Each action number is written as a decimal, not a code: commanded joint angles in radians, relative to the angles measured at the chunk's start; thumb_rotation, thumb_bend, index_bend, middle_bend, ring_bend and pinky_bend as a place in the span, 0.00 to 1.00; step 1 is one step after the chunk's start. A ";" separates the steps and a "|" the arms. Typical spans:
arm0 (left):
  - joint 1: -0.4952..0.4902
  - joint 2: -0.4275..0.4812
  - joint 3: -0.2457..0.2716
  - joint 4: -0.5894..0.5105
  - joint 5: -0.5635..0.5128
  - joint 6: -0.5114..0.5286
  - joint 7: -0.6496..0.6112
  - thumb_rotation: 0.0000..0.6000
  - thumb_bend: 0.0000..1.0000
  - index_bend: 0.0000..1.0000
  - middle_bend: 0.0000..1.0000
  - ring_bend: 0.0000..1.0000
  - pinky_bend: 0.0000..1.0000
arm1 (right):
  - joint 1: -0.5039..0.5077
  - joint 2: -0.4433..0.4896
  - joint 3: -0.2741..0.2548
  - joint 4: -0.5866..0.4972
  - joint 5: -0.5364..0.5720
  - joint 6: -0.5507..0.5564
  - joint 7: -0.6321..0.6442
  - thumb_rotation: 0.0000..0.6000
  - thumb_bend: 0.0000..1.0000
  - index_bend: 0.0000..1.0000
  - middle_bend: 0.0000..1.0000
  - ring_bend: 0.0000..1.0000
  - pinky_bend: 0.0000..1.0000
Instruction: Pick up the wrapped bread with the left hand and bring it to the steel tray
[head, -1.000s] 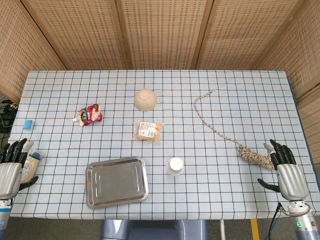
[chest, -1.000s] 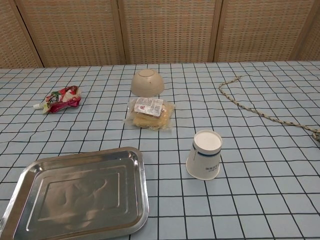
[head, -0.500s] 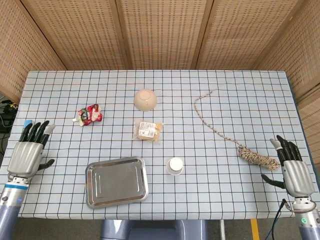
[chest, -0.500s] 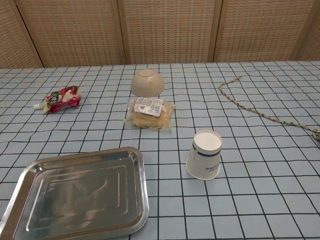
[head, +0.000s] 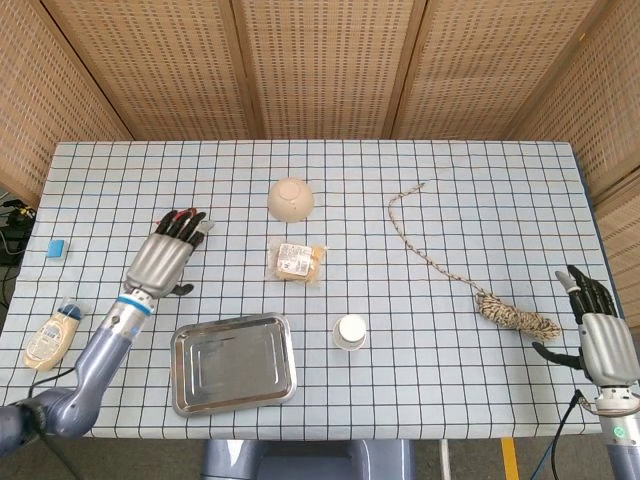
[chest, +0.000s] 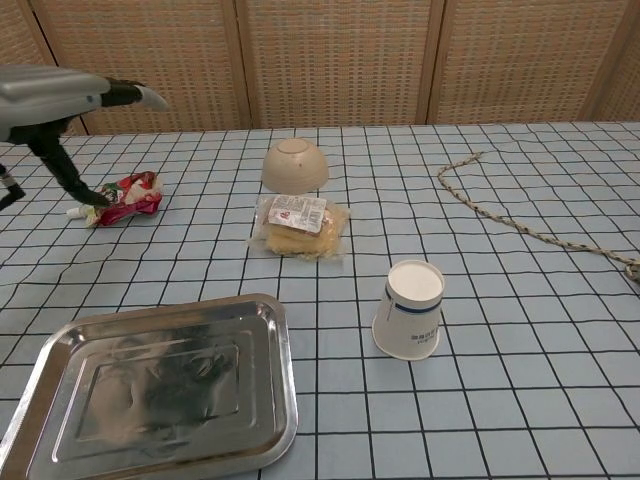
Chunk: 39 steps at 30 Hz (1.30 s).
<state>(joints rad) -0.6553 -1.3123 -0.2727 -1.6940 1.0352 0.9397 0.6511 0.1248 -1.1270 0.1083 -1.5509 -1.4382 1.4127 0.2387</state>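
Observation:
The wrapped bread (head: 296, 261) (chest: 299, 226) lies flat near the table's middle, a labelled clear packet in front of an upturned bowl. The steel tray (head: 233, 363) (chest: 165, 386) sits empty near the front edge, left of centre. My left hand (head: 166, 257) (chest: 62, 98) hovers open, fingers stretched forward, left of the bread and beyond the tray's left end, holding nothing. It covers most of a red pouch in the head view. My right hand (head: 598, 334) is open at the table's front right corner, apart from everything.
An upturned beige bowl (head: 290, 198) stands just behind the bread. A red snack pouch (chest: 120, 197) lies under my left hand. A paper cup (head: 350, 332) stands right of the tray. A rope (head: 470, 282) trails at right. A bottle (head: 46, 340) and a blue block (head: 58, 247) lie far left.
My left hand has swung from the table's left edge inward and forward, now over the red pouch. My right hand has shifted slightly right and forward.

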 joint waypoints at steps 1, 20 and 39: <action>-0.133 -0.108 -0.017 0.110 -0.115 -0.072 0.115 1.00 0.00 0.00 0.00 0.00 0.05 | 0.003 0.001 0.006 0.011 0.013 -0.011 0.014 1.00 0.07 0.10 0.00 0.00 0.00; -0.426 -0.370 0.037 0.428 -0.405 -0.182 0.235 1.00 0.00 0.02 0.00 0.00 0.11 | 0.002 0.019 0.028 0.043 0.050 -0.034 0.109 1.00 0.07 0.13 0.00 0.00 0.00; -0.544 -0.573 0.066 0.660 -0.394 -0.185 0.150 1.00 0.32 0.46 0.23 0.25 0.33 | -0.008 0.034 0.038 0.054 0.050 -0.023 0.162 1.00 0.06 0.14 0.00 0.00 0.00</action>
<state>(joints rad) -1.2080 -1.8726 -0.2117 -1.0396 0.6077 0.7330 0.8307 0.1177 -1.0933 0.1466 -1.4967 -1.3867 1.3881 0.4000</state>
